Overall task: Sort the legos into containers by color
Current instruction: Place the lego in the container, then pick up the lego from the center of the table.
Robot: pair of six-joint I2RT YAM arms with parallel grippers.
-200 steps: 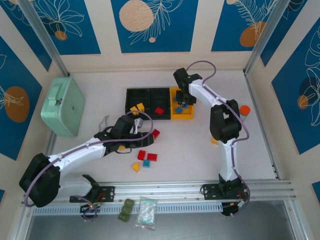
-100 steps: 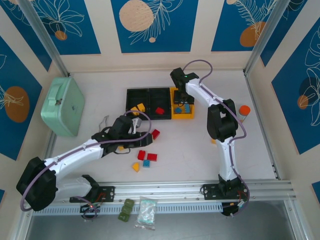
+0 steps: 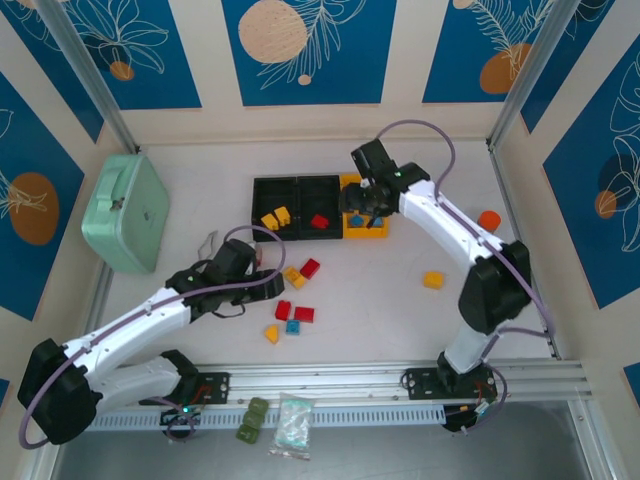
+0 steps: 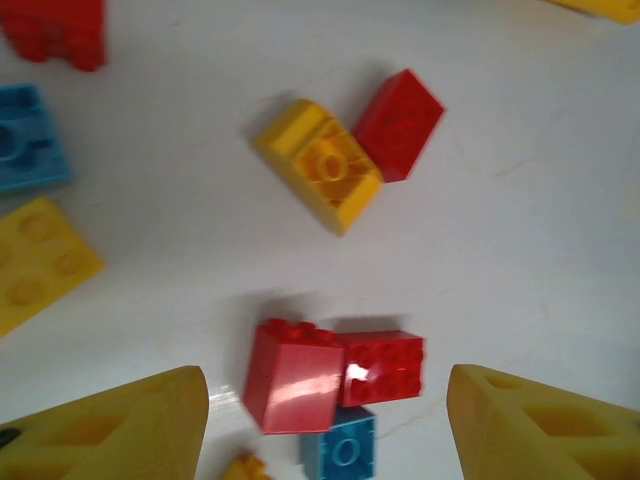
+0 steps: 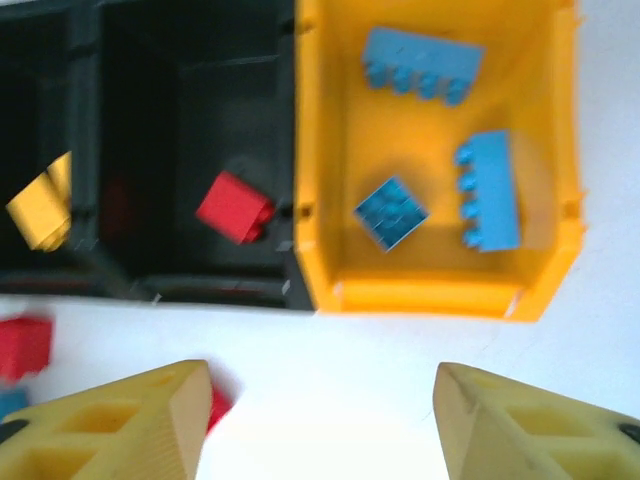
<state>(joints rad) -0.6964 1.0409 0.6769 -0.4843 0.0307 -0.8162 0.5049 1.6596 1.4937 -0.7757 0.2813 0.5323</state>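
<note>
- Left jaws stood wide open and empty above the table; two red legos lay between them.
- Right jaws gaped empty just near of the yellow container, three blue legos inside.

Left arm, right arm: white shells, black joints, lilac cables. End effector fingers, lower frame corners: yellow, triangular cutouts.

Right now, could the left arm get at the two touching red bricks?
Probably yes. The left gripper is open, and its wrist view shows the red bricks between its jaws with bare table on both sides. A blue brick touching them might get nudged.
</note>
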